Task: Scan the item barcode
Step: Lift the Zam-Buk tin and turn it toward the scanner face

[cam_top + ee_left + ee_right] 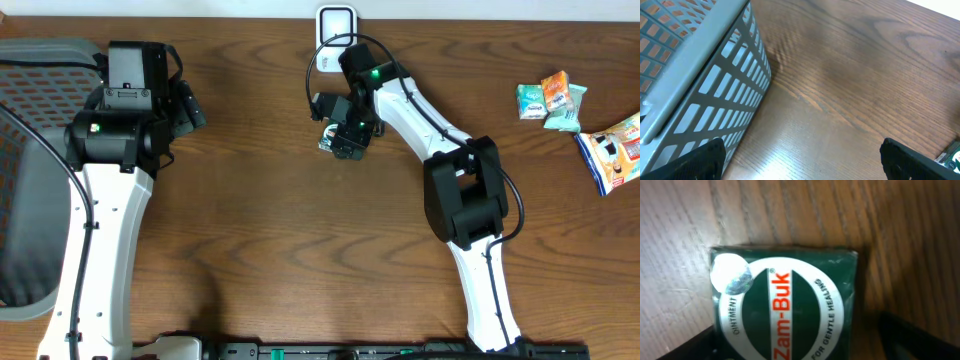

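**Two-arm workstation, three views.** The task's item, a small green box [785, 305] printed "Zam-Buk" in red on a white ring, lies flat on the wooden tabletop [270, 220], label face up. It sits near the top centre of the overhead view [327, 145], just below a white device [335, 25] at the far edge.

The right pincer [805, 345] hangs directly over the box with its fingers [912, 337] spread wide, one on each side. A dark strip of tabletop shows between the box's right edge and the finger there. Whether the other finger touches the box cannot be told.

The left pincer [802, 162] is also spread wide and holds nothing, with only bare wood between its fingertips [695, 160]. It hovers beside a grey slatted basket [700, 65] at the left of the tabletop.

Several snack packets [550, 100] lie at the right edge, well apart from both arms.
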{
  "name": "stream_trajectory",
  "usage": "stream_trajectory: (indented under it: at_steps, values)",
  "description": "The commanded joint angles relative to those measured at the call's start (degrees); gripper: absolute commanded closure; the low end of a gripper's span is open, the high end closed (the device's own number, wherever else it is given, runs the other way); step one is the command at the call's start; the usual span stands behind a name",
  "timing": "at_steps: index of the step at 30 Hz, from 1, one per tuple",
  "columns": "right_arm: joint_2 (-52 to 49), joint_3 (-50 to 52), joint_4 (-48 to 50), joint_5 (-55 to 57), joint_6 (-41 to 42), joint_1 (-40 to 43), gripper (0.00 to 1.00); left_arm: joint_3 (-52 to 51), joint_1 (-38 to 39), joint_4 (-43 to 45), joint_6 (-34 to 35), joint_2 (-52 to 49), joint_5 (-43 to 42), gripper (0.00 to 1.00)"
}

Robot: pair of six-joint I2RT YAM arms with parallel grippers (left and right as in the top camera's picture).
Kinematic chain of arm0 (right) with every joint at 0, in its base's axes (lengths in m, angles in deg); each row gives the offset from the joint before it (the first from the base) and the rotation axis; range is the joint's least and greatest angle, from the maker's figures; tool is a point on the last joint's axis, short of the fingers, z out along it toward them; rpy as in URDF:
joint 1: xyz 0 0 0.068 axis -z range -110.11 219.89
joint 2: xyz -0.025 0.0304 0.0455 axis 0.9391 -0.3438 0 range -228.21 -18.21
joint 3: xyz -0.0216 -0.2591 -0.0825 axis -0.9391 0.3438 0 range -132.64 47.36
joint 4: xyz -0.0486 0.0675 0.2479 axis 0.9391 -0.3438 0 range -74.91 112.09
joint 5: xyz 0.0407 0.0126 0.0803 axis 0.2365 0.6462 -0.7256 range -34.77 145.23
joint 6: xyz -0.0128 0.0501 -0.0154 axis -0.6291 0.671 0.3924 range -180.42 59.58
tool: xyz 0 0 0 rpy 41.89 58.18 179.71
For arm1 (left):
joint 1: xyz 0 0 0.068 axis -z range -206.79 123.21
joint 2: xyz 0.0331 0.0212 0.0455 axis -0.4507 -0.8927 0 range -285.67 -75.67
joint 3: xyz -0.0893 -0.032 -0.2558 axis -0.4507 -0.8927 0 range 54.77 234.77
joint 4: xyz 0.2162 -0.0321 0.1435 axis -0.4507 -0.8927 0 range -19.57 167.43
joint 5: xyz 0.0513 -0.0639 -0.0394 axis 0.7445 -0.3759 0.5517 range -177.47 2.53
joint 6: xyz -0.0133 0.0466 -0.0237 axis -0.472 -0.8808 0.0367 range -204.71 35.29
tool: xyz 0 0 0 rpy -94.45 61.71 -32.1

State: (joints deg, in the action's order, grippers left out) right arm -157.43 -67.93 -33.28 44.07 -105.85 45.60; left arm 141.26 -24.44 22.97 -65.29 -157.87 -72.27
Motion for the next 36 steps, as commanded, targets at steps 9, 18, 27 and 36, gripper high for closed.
stream_trajectory:
  at_steps: [9, 18, 27, 36]
  values:
    - [-0.6, 1.8, 2.3, 0.1, 3.4, -0.6, 0.4, 0.2, -0.2, -0.2, -0.7, -0.2, 0.7, 0.02]
    - [-0.6, 0.9, 3.0, 0.1, 8.8, -0.5, 0.45, 0.2, -0.2, -0.2, -0.7, -0.2, 0.7, 0.02]
    - [-0.6, -1.1, 4.0, 5.3, 10.7, -0.1, 0.48, 0.2, -0.2, -0.2, -0.7, -0.2, 0.7, 0.02]
    - [-0.6, -4.6, 4.6, 9.5, 12.4, -0.1, 0.54, 0.2, -0.2, -0.2, -0.7, -0.2, 0.7, 0.02]
